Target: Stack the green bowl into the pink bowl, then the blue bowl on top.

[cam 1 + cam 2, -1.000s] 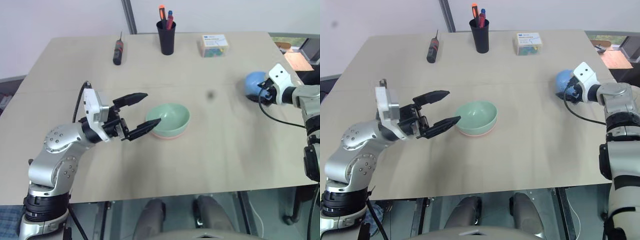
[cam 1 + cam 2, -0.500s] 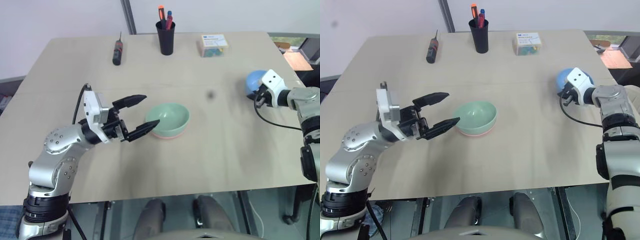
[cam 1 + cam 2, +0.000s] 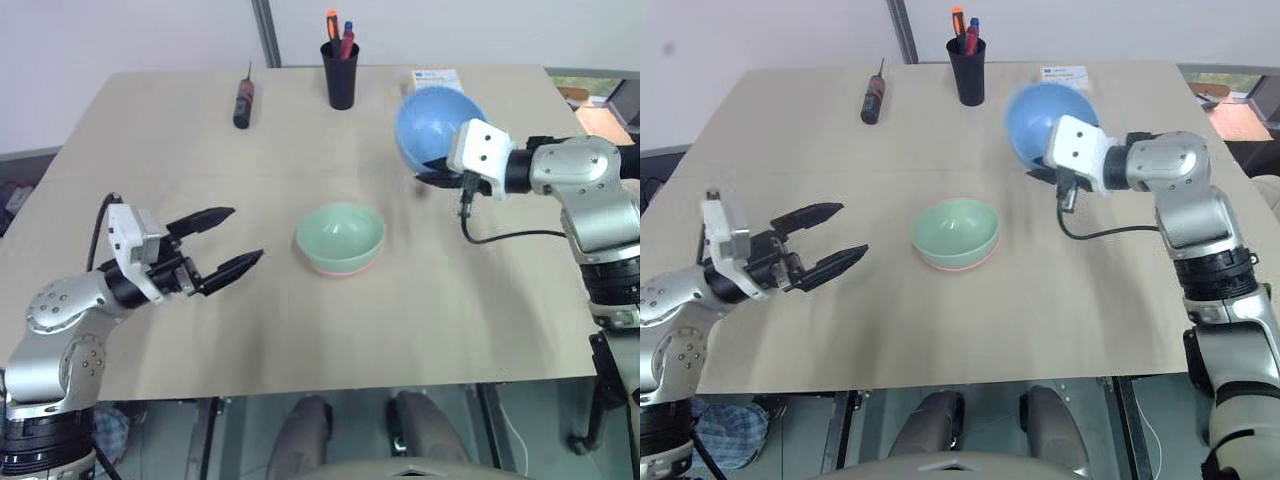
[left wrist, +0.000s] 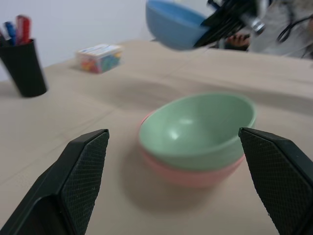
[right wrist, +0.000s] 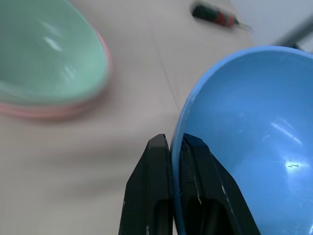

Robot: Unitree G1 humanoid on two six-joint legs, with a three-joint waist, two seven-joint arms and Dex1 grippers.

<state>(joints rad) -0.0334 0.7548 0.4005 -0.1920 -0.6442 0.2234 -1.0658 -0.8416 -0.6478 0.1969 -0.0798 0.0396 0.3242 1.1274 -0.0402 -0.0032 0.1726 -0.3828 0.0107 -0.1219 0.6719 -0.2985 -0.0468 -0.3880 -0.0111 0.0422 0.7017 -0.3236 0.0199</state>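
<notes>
The right gripper (image 5: 171,147) pinches the blue bowl (image 3: 437,128) by its rim, up in the air, ready to drop on the green bowl (image 3: 340,233) sitting in the pink bowl (image 3: 335,268) mid-desk. The left gripper (image 3: 230,243) waits apart, empty.

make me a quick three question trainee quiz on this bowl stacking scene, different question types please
1. True or false: the small pale mint-green plastic bowl already sits nested in the salmon-pink plastic bowl.
2. Which gripper holds the light sky-blue plastic bowl? A) left gripper B) right gripper C) neither
3. Fill in: the blue bowl is held by its ____, clear of the beige table.

Key
1. True.
2. B; its fingers pinch the bowl's edge, while the left gripper is open and holds nothing.
3. Rim.
</notes>
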